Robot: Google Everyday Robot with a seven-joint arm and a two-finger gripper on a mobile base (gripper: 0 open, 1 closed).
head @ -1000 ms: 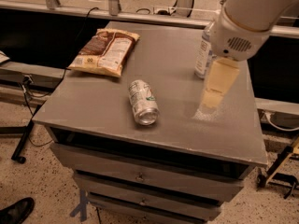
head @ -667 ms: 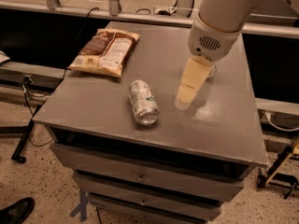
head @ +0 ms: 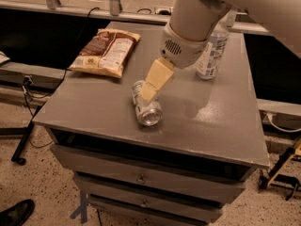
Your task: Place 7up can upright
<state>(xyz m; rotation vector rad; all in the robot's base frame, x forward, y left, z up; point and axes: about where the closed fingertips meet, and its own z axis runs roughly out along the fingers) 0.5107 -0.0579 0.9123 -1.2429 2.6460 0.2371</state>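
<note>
The 7up can [head: 146,108] lies on its side near the front middle of the grey cabinet top [head: 99,102], its shiny end facing the front edge. My gripper [head: 149,92] hangs from the white arm [head: 188,32], and its cream fingers [head: 155,79] point down over the can's far end. The fingers hide part of the can.
A brown and white snack bag [head: 106,52] lies flat at the back left. A clear plastic water bottle [head: 211,48] stands at the back right, partly behind the arm. The cabinet has drawers below. A black shoe [head: 14,213] is on the floor at lower left.
The arm has swung left and forward, from beside the water bottle to over the lying can. The can has shifted slightly right; the bag and bottle have not moved.
</note>
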